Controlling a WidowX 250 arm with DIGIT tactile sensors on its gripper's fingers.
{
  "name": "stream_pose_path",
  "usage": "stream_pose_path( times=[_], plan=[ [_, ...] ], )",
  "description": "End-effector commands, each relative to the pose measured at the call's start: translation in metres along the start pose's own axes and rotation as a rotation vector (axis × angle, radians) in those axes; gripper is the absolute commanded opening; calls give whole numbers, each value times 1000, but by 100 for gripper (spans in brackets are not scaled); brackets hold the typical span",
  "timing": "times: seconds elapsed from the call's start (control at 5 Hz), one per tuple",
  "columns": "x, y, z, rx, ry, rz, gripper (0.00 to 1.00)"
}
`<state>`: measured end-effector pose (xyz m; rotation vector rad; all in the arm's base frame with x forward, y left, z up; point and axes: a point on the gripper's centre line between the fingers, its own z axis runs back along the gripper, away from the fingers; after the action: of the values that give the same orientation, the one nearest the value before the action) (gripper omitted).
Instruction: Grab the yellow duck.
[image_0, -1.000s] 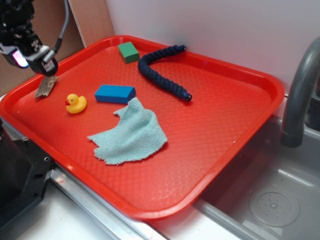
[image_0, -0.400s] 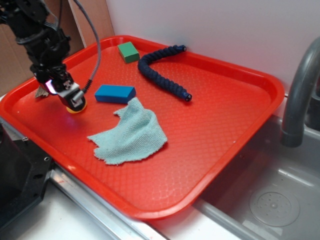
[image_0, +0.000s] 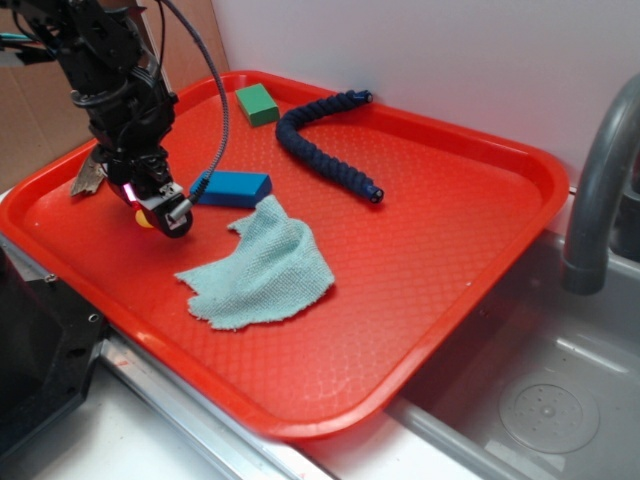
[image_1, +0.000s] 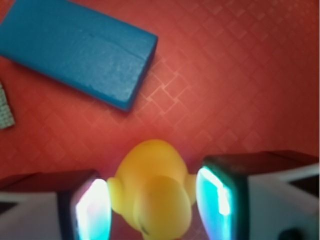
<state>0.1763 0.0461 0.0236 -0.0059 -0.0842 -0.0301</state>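
The yellow duck (image_1: 150, 167) sits on the red tray (image_0: 450, 260), directly between my gripper's two fingers in the wrist view. My gripper (image_1: 155, 200) is open and straddles the duck, with one glowing pad on each side, close to its body. From the exterior view the gripper (image_0: 165, 212) is low over the tray's left part, and only a sliver of the duck (image_0: 144, 219) shows beside it. The duck's beak is hidden.
A blue block (image_0: 231, 187) lies just beyond the duck. A teal cloth (image_0: 258, 265) lies to its right, with a green block (image_0: 257, 104) and a dark blue rope-like toy (image_0: 325, 150) at the back. A brown scrap (image_0: 88, 178) lies at the left rim. A faucet (image_0: 600, 190) and sink are on the right.
The arm has swung from the tray's left edge to the duck and come down over it, so its fingers now flank the duck. The duck has stayed in place.
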Motion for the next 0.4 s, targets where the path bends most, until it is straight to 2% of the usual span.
stream_pose_path(
  times=[0.0,0.2],
  plan=[
    [4,-9,63,8,-48,6,0],
    [-3,-27,113,116,-69,106,0]
  ],
)
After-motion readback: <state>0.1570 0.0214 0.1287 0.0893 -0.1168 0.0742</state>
